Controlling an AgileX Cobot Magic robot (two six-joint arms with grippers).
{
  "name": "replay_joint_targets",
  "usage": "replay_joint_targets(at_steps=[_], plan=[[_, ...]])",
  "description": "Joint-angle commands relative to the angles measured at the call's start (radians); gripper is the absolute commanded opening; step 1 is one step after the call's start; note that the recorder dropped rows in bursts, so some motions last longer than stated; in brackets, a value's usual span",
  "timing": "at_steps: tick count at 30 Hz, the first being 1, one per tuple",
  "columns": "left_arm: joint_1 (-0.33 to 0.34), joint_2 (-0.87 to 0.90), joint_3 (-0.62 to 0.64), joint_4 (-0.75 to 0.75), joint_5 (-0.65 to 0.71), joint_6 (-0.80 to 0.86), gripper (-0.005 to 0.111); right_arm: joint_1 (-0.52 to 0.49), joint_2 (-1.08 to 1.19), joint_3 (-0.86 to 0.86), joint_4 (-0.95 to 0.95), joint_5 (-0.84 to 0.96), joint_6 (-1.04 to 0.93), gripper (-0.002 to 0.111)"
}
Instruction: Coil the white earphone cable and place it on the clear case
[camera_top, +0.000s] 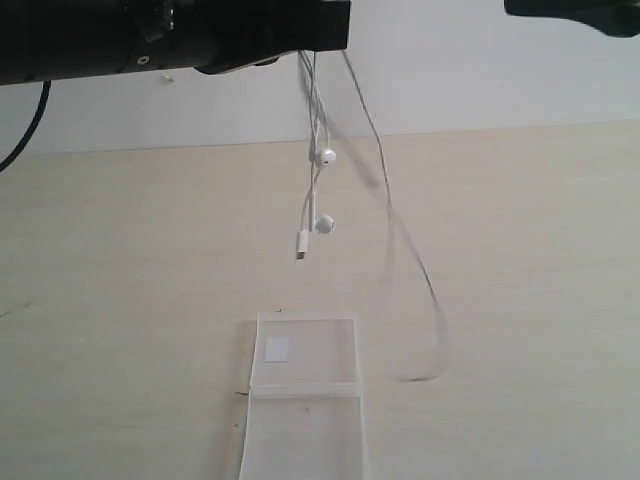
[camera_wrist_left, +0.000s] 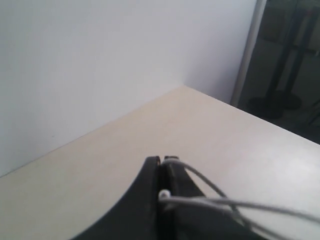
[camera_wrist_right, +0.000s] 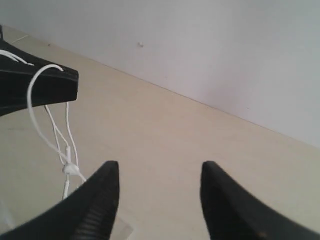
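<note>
The white earphone cable (camera_top: 325, 156) hangs from my left gripper (camera_top: 335, 35), which is shut on it high above the table at the top of the exterior view. Two earbuds and the plug (camera_top: 301, 245) dangle above the clear case (camera_top: 320, 350). A long blurred loop swings out to the right and reaches down near the table. The left wrist view shows my left gripper (camera_wrist_left: 162, 160) with jaws together and the cable (camera_wrist_left: 204, 179) pinched between them. My right gripper (camera_wrist_right: 160, 167) is open and empty, apart from the cable (camera_wrist_right: 31, 110). Its arm (camera_top: 580, 15) shows at the top right.
The clear case lies flat on a pale wooden table (camera_top: 520, 240), near the front edge. A white wall (camera_top: 450, 60) rises behind the table. A black lead (camera_top: 25, 130) hangs at the far left. A dark doorway (camera_wrist_left: 290, 60) stands past the table's corner.
</note>
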Motion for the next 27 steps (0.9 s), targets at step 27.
replay_joint_targets(at_steps=[27], plan=[[0.000, -0.105, -0.007, -0.006, -0.190, -0.002, 0.000, -0.005, 0.023, 0.116, 0.711, 0.035, -0.707, 0.059]])
